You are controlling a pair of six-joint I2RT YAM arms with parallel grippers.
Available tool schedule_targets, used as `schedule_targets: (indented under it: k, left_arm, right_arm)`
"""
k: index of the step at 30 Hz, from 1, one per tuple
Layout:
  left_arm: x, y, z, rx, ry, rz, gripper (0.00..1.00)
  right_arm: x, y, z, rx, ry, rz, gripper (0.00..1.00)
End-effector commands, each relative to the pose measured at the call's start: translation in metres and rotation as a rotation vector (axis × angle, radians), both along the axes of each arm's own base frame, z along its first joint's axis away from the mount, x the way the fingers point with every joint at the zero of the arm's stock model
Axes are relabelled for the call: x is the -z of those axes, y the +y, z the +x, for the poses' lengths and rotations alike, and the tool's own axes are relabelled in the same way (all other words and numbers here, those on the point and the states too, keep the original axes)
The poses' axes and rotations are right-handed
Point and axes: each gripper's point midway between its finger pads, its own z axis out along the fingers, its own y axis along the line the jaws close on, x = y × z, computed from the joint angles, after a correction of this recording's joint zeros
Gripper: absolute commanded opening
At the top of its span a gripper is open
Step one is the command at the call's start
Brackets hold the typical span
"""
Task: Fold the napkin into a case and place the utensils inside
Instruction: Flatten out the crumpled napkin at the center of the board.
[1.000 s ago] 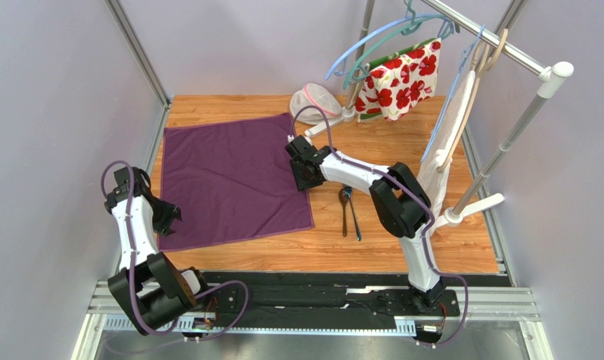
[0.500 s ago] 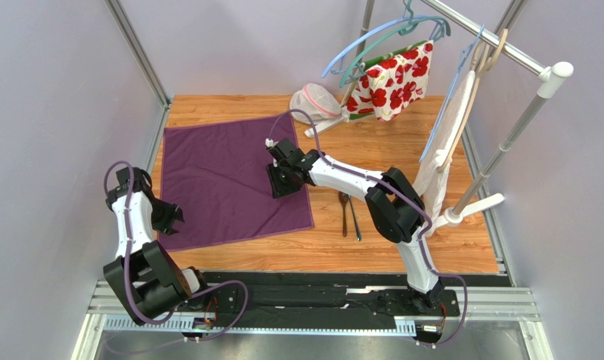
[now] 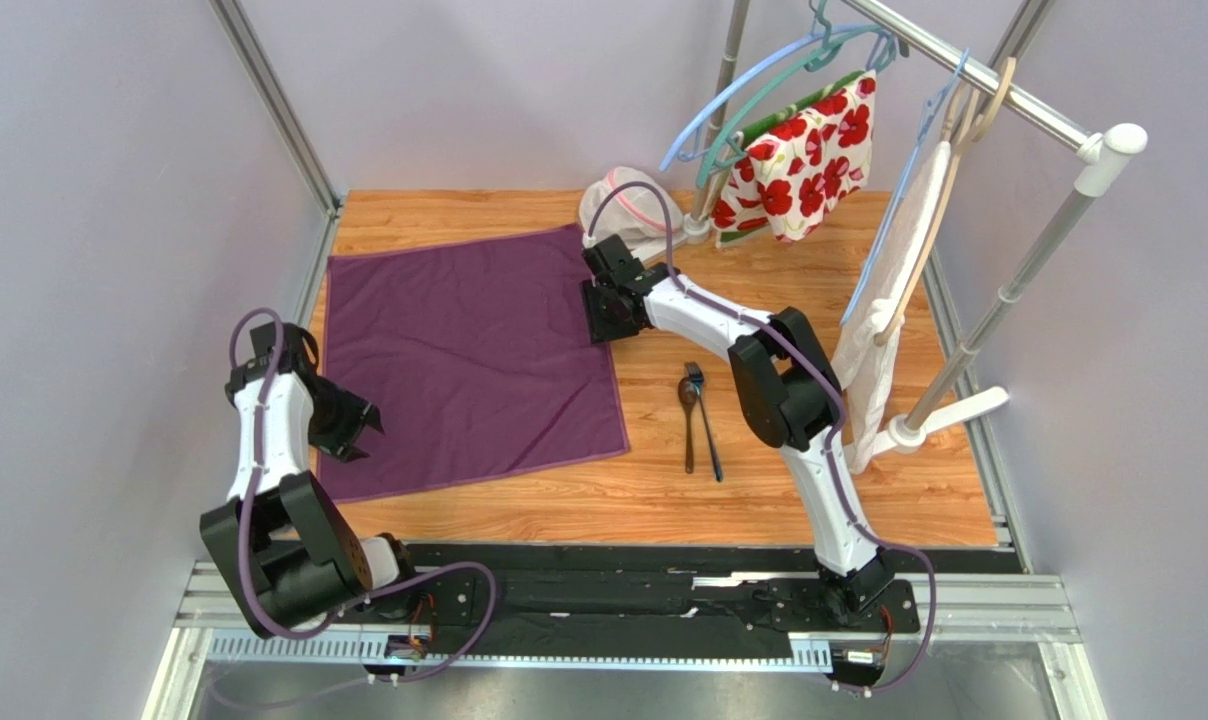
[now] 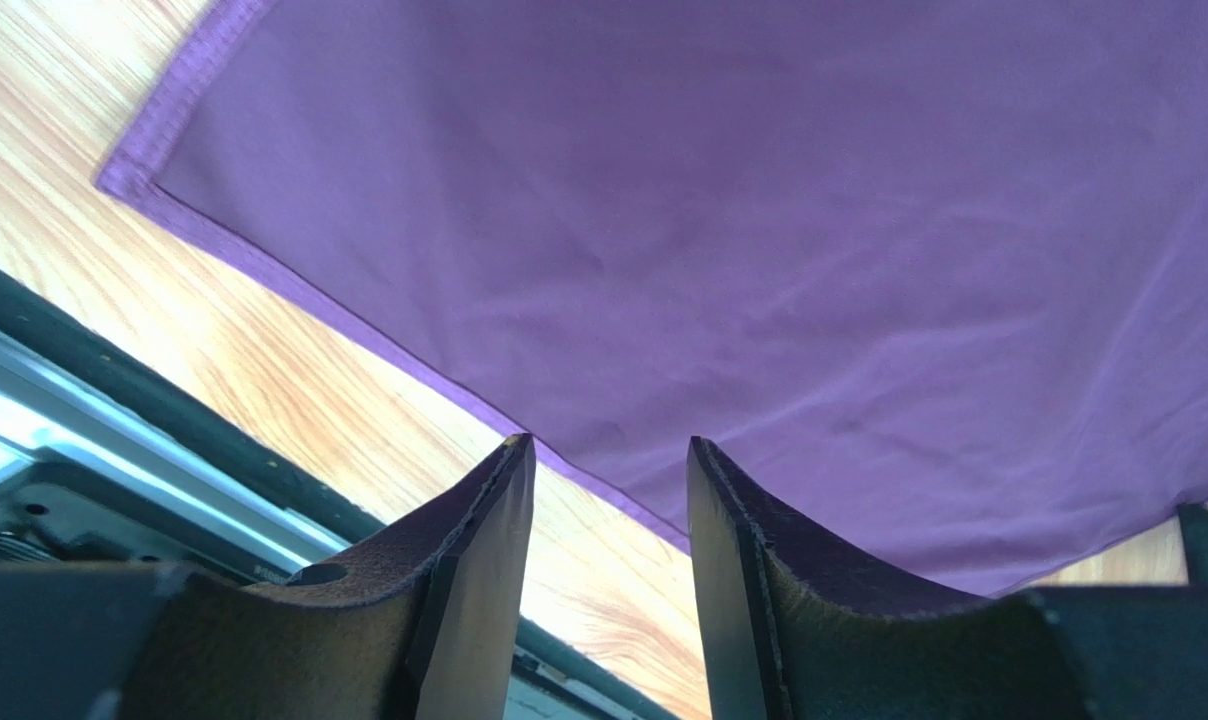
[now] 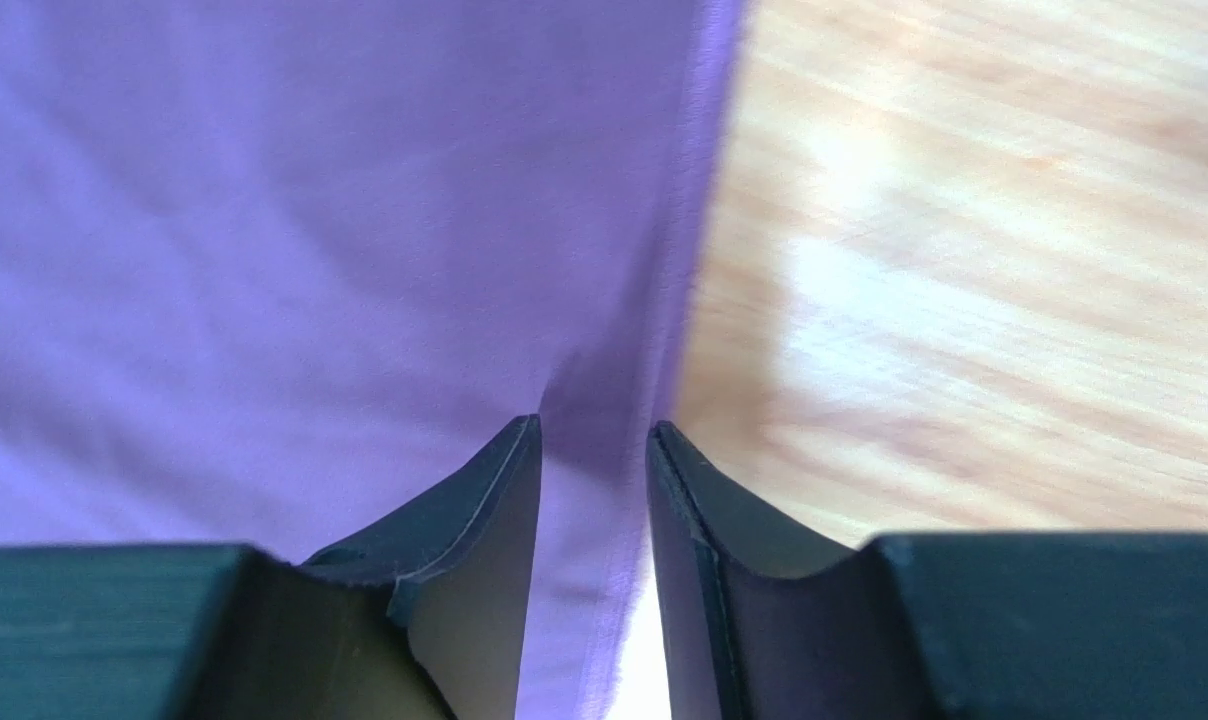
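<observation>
2 empty pincers, left pincer (image 4: 610, 450) agape at napkin (image 3: 460, 360) near edge, right pincer (image 5: 595, 435) part-open at right edge

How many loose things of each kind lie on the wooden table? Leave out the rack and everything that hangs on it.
Purple napkin: 1
Dark utensils: 2
White mesh pouch: 1
Total: 4

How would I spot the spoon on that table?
On the wooden table, look at the bare wood right of the purple napkin. Two slim dark utensils lie together there; the spoon is the left one, with an oval bowl.
</observation>
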Motion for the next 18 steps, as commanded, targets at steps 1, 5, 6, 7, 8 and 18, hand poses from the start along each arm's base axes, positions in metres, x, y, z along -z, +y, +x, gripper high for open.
schedule_targets:
  k: [1,5,6,7,8,18]
  left_arm:
    - [-0.003,-0.009,-0.023,-0.068,0.008,0.045,0.5]
    - [-0.01,0.001,-0.046,-0.184,0.081,0.163,0.5]
    - [-0.012,0.004,-0.048,-0.236,0.092,0.18,0.5]
    - [-0.011,0.006,-0.051,-0.236,0.119,0.19,0.5]
    - [-0.014,0.013,-0.048,-0.233,0.12,0.215,0.51]
    - [-0.01,0.017,-0.034,-0.178,0.096,0.183,0.45]
  right_arm:
    - [-0.025,0.009,0.004,-0.02,-0.043,-0.006,0.38]
    - [-0.063,0.019,-0.02,-0.024,-0.027,0.052,0.43]
    - [-0.068,0.018,-0.027,-0.019,-0.025,0.047,0.47]
    - [-0.073,0.016,-0.038,0.001,-0.005,0.04,0.56]
    - [-0.078,0.009,-0.048,0.025,0.017,0.04,0.59]
    - [-0.029,-0.059,-0.155,0.262,0.278,-0.01,0.54]
